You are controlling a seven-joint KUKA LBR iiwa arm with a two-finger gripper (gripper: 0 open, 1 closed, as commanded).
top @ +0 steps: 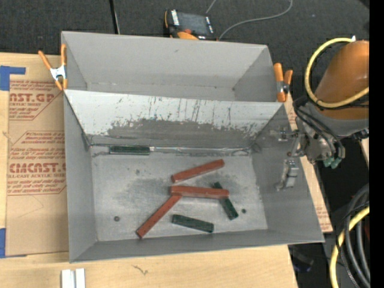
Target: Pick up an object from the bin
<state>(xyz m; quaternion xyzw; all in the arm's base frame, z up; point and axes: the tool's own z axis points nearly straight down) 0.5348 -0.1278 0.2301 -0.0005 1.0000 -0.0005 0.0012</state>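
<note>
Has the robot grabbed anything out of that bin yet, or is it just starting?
Nothing looks done yet. In hand: the gripper hangs above the right wall of the bin, away from the pieces. The red sticks and dark green sticks lie on the floor. Left: move over one, close on it, lift it out.

Grey-black robot arm (327,140) reaches in from the right, its orange domed cover (348,77) ringed by a yellow cable (309,71). The grey metal two-finger gripper (289,176) hangs low, pointing down.
</note>
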